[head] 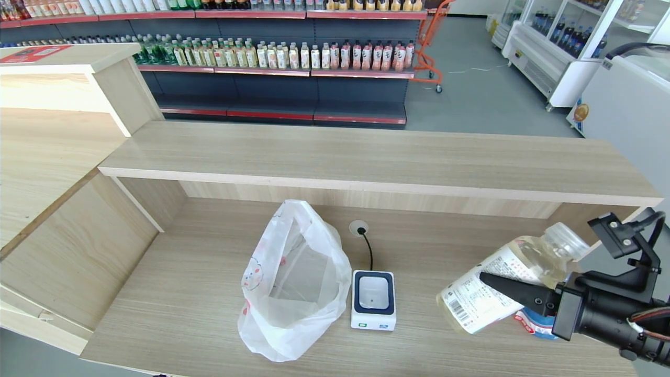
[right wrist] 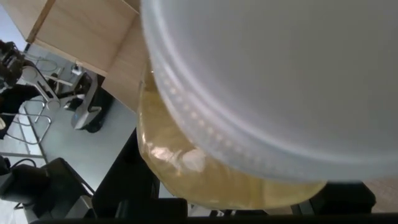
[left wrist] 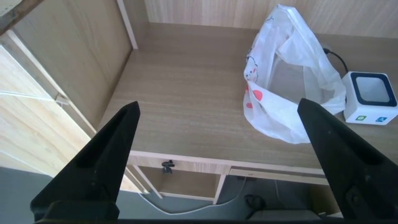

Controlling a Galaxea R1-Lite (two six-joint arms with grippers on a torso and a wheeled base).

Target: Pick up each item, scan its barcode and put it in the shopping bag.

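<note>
Now: Tilted Bottle Held at the Right

Clamped in the right gripper [head: 497, 285], a clear plastic bottle [head: 515, 262] of pale yellow liquid hangs slanted over the wood-grain counter's [head: 183, 293] right end, its white barcode label towards the near-left. Mid-counter, a thin, crinkled white shopping bag [head: 293, 293] stands open. A square white scanner [head: 372, 299] sits just right of it. The left gripper's [left wrist: 217, 106] jaws stand wide apart.

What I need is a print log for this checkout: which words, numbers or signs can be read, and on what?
bottle label, in the right gripper: barcode and fine print, too small to read.
shopping bag: red and dark printed marks, no legible words.
scanner: small coloured icons on its front, unreadable.
red sign on the raised counter: blurred.
Nothing can be quoted.
</note>
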